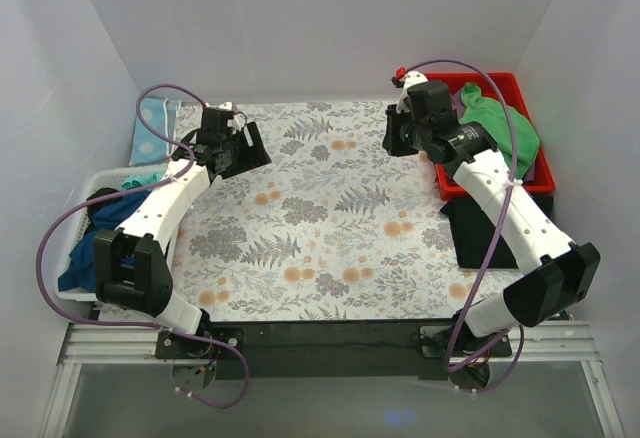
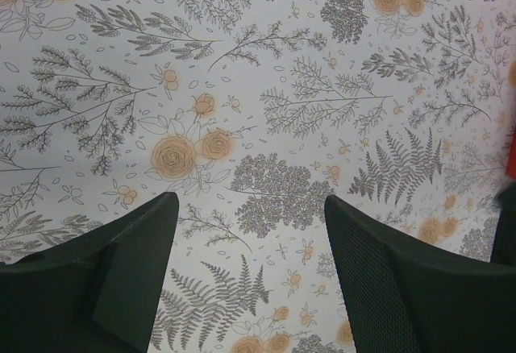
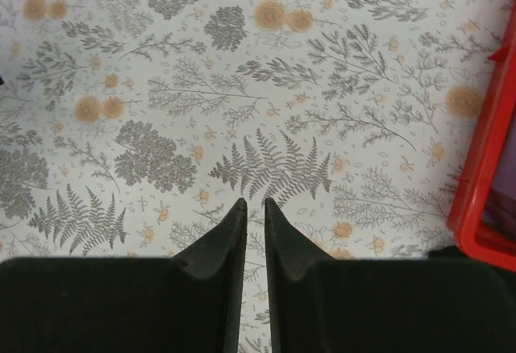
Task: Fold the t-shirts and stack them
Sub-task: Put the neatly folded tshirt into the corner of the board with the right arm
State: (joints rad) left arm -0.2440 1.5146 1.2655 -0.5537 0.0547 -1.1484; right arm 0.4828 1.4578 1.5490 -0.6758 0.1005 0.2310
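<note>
Over the floral tablecloth (image 1: 330,218), left of centre, the left gripper (image 2: 250,200) is held w/ jaws spread wide, nothing between them. Opposite, by the red bin (image 1: 500,78), the right gripper (image 3: 255,204) is seen w/ jaws nearly pressed together: a thin slit is left, nothing pinched. T-shirts are kept at the sides: green t-shirt (image 1: 505,123) heaped in the red bin, black t-shirt (image 1: 478,236) just beside it, dark blue t-shirt (image 1: 78,263) & teal t-shirt (image 1: 140,180) piled in the white basket (image 1: 105,173).

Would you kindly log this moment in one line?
left gripper: open, empty | right gripper: slightly open, empty, beside red bin | green t-shirt: in red bin
</note>
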